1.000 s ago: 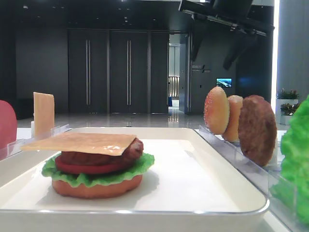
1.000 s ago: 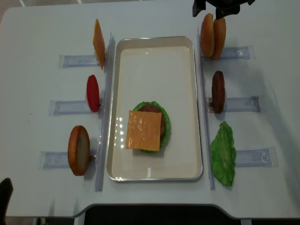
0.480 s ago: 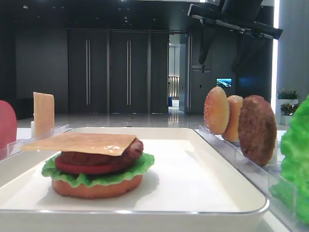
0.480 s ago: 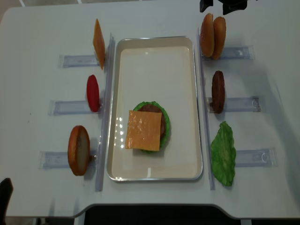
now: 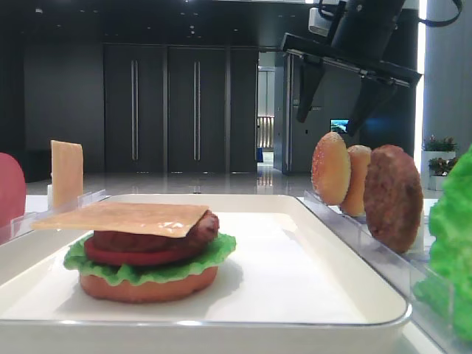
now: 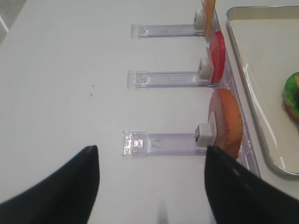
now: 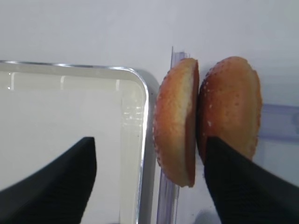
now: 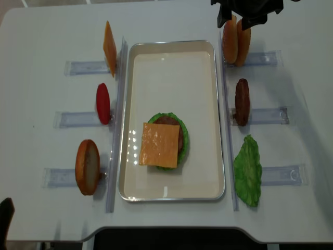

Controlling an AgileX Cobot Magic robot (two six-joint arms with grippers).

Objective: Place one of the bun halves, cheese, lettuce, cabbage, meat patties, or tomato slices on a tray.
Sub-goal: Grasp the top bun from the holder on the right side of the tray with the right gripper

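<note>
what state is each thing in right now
right gripper: open, fingers still above the sesame bun half
sesame bun half: on edge in its rack, not gripped
second bun half: on edge, touching the first
burger stack: on tray, cheese slice on top, no top bun
left gripper: open, holding nothing

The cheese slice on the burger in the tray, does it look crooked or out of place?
Yes. The cheese slice sits off-centre on the stack: it overhangs to the left, unsupported, while the meat patty and lettuce show on the right.
</note>
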